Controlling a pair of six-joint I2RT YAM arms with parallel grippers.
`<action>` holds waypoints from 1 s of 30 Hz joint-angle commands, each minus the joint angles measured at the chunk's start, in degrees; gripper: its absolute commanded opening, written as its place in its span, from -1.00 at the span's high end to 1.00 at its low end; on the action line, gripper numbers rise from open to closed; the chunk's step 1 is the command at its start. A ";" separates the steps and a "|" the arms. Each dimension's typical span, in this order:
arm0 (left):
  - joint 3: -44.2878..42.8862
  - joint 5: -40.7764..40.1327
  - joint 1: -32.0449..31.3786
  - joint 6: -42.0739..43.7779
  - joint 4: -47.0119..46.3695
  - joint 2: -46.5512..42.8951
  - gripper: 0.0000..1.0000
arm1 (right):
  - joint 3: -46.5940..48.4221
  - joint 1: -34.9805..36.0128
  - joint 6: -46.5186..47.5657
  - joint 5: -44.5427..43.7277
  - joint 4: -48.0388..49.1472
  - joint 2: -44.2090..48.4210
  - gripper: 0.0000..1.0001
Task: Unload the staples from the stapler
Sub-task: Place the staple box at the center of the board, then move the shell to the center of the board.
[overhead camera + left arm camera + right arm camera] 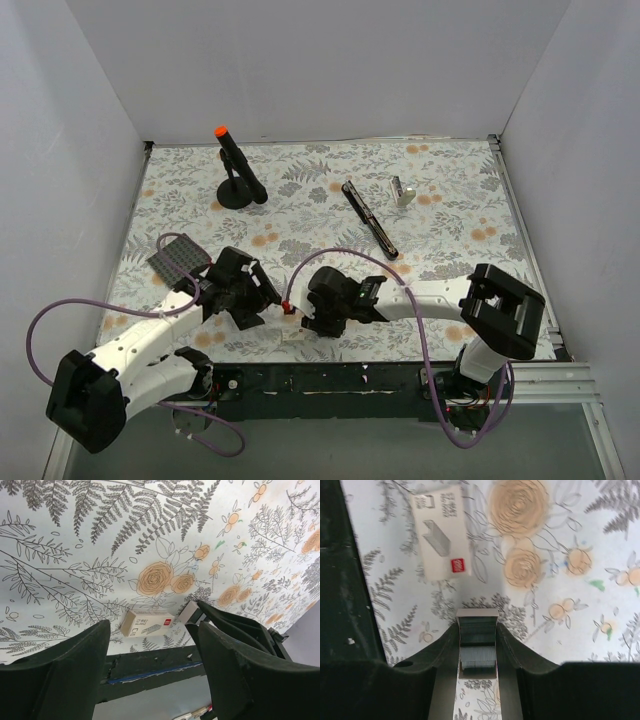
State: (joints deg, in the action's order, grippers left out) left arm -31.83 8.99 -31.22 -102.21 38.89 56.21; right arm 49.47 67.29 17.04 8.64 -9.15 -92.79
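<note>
The stapler (370,218) lies on the far part of the floral surface (450,270), well apart from both arms. The right claw (477,632) pinches a block of staples (477,652) near the staple box (441,535), and the left claw (154,630) hangs spread just beside them.

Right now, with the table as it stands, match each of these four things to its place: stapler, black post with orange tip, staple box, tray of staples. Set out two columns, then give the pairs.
Things
1. stapler
2. black post with orange tip
3. staple box
4. tray of staples

Places
A. far left, standing on its round base
B. between the fingers of the right gripper
C. far side, right of centre, lying on the cloth
D. near edge, around the middle, lying on the cloth

Pairs: 1-C, 2-A, 3-D, 4-B
</note>
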 commanded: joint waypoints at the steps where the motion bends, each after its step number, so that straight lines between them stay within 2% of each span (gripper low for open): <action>1: -4.98 -3.28 1.51 3.14 3.55 2.06 -0.46 | -1.48 -2.42 -3.67 -5.04 -1.48 2.26 0.63; 2: -6.99 -3.80 2.12 4.21 4.77 2.68 -0.63 | -1.83 -2.68 -3.59 -5.04 -1.75 2.70 -0.08; 3: -7.97 -5.11 3.78 5.17 5.40 3.20 -0.81 | -1.75 -2.86 -3.50 -5.13 -2.27 3.66 -0.88; 4: -9.02 -5.47 4.93 7.79 5.92 3.99 -0.96 | -1.66 -2.86 -3.50 -4.95 -2.63 4.11 -0.95; 9: -15.35 -2.85 18.44 16.86 7.34 5.49 -0.96 | 5.17 -2.69 -3.59 -1.36 -7.19 6.04 -0.96; 12: -17.47 -1.62 23.82 21.08 7.51 6.98 -0.96 | 8.35 -1.46 -3.94 -5.63 -7.81 5.52 -0.97; 16: -19.05 -0.38 25.51 23.73 7.86 7.17 -0.96 | 13.71 -1.28 -9.12 -7.51 -7.12 5.95 -0.97; 20: -16.95 1.20 26.12 24.08 8.13 4.88 -0.89 | 8.73 -2.86 -13.17 4.61 5.44 9.03 -0.96; 22: -16.33 2.95 27.52 23.90 8.56 4.70 -0.86 | 10.54 -2.78 -13.26 3.76 3.80 6.32 -0.96; 24: -15.63 3.31 29.10 23.99 8.74 4.70 -0.83 | 14.94 -2.69 -11.69 3.04 -2.07 2.21 -0.95; 27: -15.19 2.70 30.25 24.61 8.22 4.79 -0.82 | 16.35 -1.29 -8.96 1.56 -4.29 -1.06 -0.88; 30: -15.19 0.85 30.34 24.87 8.21 5.32 -0.82 | 16.53 1.09 -6.85 -2.48 -5.79 -2.30 -0.93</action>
State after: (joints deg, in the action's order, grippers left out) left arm -47.44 10.79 -1.28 -78.76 46.81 62.15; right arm 64.07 65.49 7.09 9.23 -10.72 -93.36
